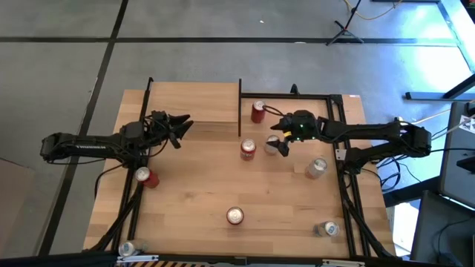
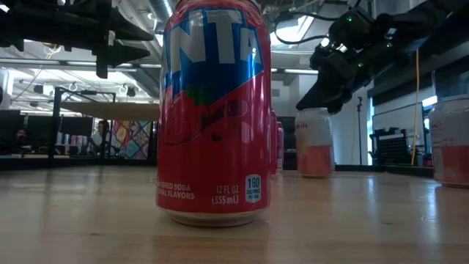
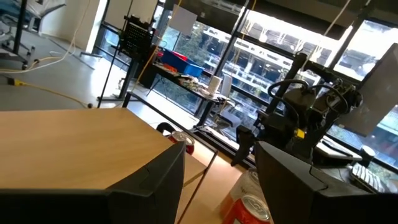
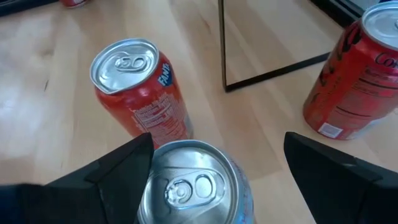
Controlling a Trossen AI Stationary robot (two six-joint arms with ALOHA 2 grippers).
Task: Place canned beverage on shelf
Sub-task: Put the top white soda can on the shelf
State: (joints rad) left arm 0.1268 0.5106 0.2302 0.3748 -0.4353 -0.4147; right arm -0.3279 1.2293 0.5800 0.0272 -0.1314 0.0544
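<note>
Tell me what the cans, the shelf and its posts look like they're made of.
Cans: likely aluminium, with bare silvery tops with pull tabs and glossy printed sides, some red and some pale. Shelf: light wood, matte, faint grain. Posts: thin black bars, probably painted metal.

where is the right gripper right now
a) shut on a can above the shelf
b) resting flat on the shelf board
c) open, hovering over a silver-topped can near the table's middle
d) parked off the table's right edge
c: the right wrist view shows the right gripper with its fingers spread to either side of the silver-topped can, above it and not closed on it; the high view places it right of the shelf.
</note>
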